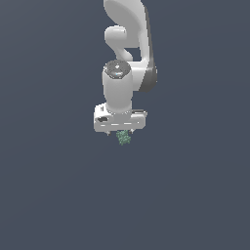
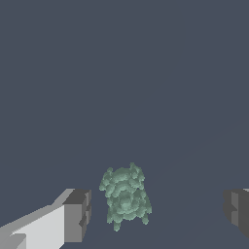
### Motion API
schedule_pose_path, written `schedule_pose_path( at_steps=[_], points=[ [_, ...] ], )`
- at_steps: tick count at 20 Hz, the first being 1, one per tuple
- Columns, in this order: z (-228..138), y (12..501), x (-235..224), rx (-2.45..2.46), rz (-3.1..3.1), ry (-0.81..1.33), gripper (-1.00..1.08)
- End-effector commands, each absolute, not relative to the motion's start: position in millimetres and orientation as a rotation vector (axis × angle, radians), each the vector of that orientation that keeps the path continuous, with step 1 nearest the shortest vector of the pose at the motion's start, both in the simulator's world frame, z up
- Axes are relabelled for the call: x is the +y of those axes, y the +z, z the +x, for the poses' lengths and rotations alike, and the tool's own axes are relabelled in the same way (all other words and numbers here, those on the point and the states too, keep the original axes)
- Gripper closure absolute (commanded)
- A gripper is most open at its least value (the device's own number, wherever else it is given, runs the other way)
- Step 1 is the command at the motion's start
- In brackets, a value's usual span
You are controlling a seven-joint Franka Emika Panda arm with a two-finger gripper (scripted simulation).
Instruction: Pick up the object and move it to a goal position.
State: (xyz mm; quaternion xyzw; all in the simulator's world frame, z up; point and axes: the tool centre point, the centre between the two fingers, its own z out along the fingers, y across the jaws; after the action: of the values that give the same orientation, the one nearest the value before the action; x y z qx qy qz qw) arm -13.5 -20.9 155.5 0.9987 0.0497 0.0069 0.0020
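The object is a small, lumpy, pale teal-green clump (image 1: 123, 138). In the exterior view it shows just under the white gripper (image 1: 123, 133), whose body hides most of the fingers. In the wrist view the clump (image 2: 125, 196) lies between the two grey fingertips (image 2: 78, 215), nearer to one of them. The jaws stand wide apart, with a gap on both sides of the clump, so the gripper (image 2: 158, 211) is open and touches nothing.
A plain dark grey-blue floor fills both views. The white arm (image 1: 128, 44) rises from the gripper toward the top of the exterior view. No other objects, walls or goal marker show.
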Motion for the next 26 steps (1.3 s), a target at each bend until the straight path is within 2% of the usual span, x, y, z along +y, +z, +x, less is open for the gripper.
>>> schedule_pose_path(
  at_steps=[1,12,26],
  points=[
    [-22.3,143.9,-18.9,0.219,3.13,0.017,-0.92],
    [-63.1,99.6,-9.4,0.489,3.102,0.002,-0.92],
    [-68.4,74.4,-8.3,0.516,3.099,-0.001,-0.92]
  ],
)
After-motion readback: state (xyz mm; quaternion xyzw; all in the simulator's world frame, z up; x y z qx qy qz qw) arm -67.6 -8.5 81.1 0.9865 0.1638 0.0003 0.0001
